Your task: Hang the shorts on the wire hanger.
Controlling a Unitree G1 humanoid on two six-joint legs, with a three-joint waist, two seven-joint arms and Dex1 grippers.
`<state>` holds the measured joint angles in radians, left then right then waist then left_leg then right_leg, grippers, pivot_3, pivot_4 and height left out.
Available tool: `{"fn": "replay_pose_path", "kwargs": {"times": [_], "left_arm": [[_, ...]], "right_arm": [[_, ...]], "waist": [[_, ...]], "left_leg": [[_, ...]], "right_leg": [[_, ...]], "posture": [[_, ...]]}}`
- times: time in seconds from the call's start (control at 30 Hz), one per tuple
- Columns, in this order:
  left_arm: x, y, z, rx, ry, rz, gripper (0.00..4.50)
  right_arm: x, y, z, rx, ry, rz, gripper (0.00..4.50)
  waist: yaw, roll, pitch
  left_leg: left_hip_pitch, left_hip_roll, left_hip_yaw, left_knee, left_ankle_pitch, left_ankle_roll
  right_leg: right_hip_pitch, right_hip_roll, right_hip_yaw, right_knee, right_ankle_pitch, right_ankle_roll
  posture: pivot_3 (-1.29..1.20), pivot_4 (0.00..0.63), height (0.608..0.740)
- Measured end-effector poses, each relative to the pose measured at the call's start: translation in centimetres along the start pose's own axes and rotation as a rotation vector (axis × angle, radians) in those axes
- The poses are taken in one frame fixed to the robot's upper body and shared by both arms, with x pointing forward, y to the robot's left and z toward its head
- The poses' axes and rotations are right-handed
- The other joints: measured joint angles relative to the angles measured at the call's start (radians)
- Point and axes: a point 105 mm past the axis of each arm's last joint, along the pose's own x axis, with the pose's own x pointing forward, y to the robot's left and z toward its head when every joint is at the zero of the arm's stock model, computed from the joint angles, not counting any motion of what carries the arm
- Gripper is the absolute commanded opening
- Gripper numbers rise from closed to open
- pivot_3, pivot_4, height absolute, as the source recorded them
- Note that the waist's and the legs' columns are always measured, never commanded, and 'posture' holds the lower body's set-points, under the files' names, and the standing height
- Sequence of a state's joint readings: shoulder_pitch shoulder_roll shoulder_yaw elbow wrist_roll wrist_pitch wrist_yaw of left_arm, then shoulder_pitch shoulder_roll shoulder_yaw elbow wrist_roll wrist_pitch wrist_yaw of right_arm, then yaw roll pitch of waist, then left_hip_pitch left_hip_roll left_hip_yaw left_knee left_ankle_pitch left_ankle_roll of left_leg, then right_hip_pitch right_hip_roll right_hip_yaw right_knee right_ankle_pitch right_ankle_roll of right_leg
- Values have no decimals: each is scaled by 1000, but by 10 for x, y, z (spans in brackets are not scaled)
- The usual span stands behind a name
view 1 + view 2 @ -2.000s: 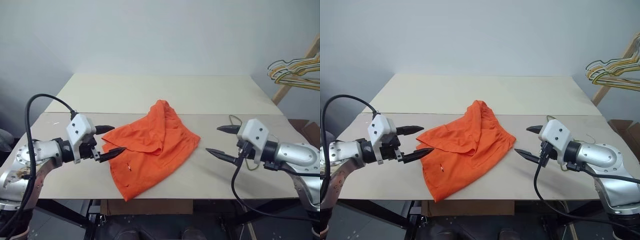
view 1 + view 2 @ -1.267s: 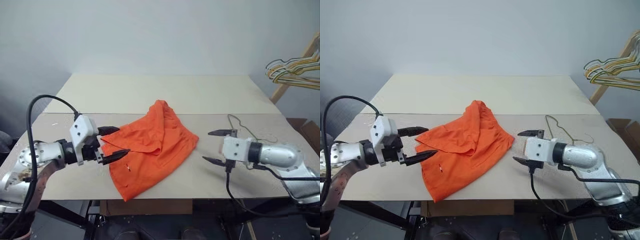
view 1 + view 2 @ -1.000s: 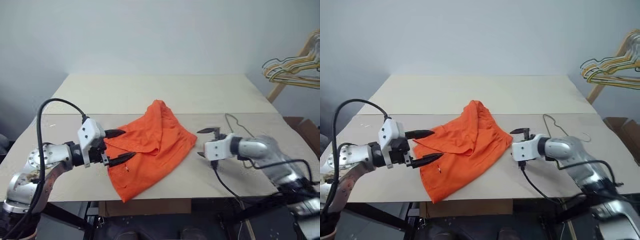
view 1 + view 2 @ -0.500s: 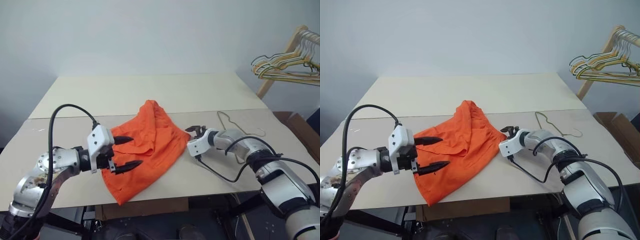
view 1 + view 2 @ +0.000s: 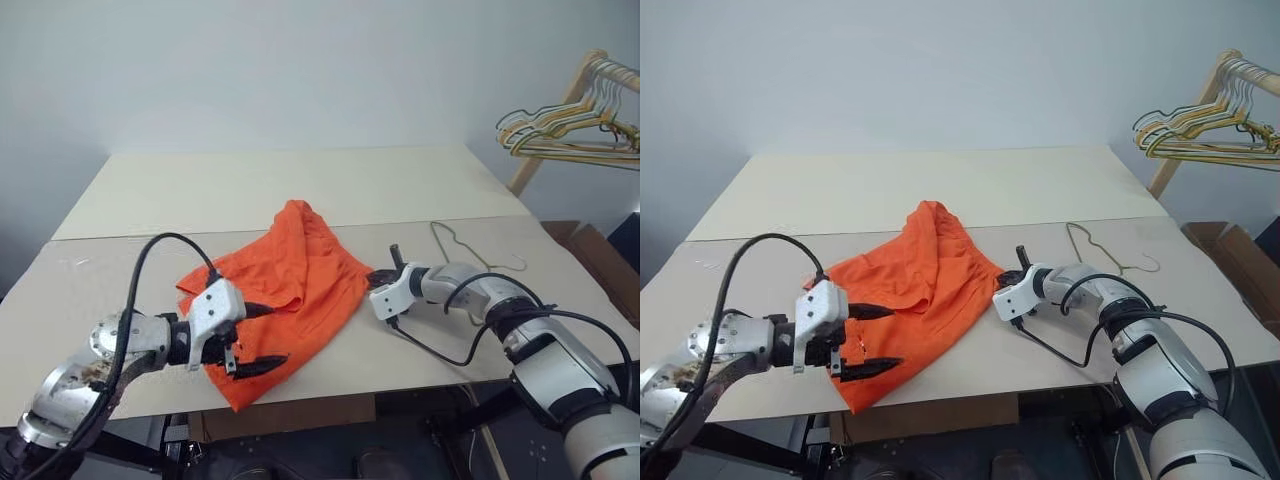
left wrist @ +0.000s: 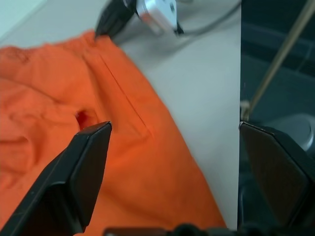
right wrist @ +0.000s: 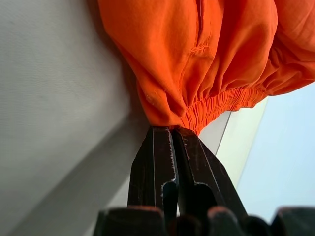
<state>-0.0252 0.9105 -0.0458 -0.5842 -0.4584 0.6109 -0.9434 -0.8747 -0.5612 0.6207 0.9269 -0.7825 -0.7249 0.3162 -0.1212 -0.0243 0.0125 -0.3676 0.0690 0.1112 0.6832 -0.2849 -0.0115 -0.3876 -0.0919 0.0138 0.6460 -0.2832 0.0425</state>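
The left gripper hangs spread wide over the near part of the shorts, crumpled mid-table. The right gripper pinches their waistband edge. Beyond lies the wire hanger; far right, a bunch of hangers on a wooden rack.

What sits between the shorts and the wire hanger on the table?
Only the right gripper, shut on the shorts at their waistband edge, and its arm. The table between them and the wire hanger shows nothing else.
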Motion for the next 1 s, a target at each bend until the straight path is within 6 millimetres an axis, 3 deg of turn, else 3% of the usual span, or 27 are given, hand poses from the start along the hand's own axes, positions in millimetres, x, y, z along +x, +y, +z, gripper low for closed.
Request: {"fn": "replay_pose_path", "kwargs": {"times": [0.37, 0.57, 0.67, 0.83, 1.0], "left_arm": [[17, -15, -46, 105, 292, -2, 4500], [17, -7, -51, 128, 350, 41, 4500], [17, -7, -52, 123, 360, 45, 3908], [13, -9, -58, 125, 382, 33, 2383], [-3, -9, -69, 120, 426, 20, 1012]], "right_arm": [[-1, -6, 6, 35, -2, -9, 45], [-3, -4, 10, 54, -12, -3, 45], [-4, -6, 11, 61, -11, -6, 0], [-5, -3, 11, 65, -8, 1, 0], [-8, -4, 9, 67, 2, -1, 0]], "waist": [[-2, 1, 0], [-1, 1, 0], [-2, 1, 0], [-3, 1, 0], [-12, 3, -1]], "left_leg": [[0, 0, 1, -1, -1, 1], [0, 0, 1, -1, -1, 2], [0, 0, 1, -1, -1, 3], [1, 0, 1, -1, -2, 3], [5, 1, 0, -3, -2, 4]], "right_leg": [[0, 0, 0, 0, 0, 0], [0, 0, 0, 0, 0, 0], [0, 0, 0, 0, 0, 0], [0, 0, 1, 0, 0, 0], [1, 0, 3, 1, -1, -1]], "posture": [[-64, 0, 740], [-72, 0, 740], [-74, 0, 740], [-82, 0, 740], [-81, 0, 740]]}}
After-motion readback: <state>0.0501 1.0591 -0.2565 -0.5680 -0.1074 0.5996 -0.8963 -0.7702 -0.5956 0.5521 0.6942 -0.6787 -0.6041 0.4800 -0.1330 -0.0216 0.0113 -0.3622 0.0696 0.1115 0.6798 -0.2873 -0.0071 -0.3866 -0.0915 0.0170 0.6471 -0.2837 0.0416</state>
